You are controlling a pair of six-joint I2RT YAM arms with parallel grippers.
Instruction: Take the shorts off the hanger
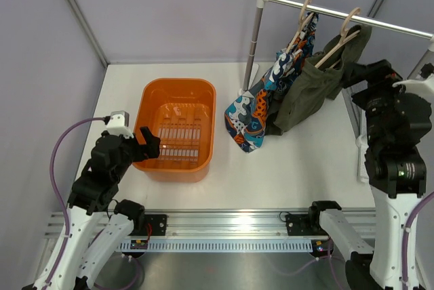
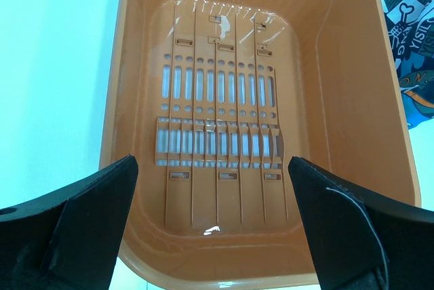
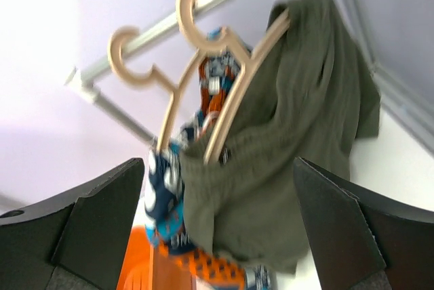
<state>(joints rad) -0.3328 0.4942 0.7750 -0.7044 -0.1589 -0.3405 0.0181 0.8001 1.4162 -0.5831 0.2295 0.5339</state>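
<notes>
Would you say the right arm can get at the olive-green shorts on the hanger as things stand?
Probably yes: the right pincer is open and faces the olive-green shorts close by, with nothing visible between them.

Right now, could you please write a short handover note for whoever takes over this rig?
Left gripper: open, holding nothing, hovering at the near rim of the orange basket, which is empty.
Right gripper: open, holding nothing, facing the olive shorts without gripping them.
Shorts: the olive shorts and the printed shorts both hang on wooden hangers on the rail, at the far right of the table.
Done: nothing has been removed yet.
Left: take both pairs off their hangers.
</notes>
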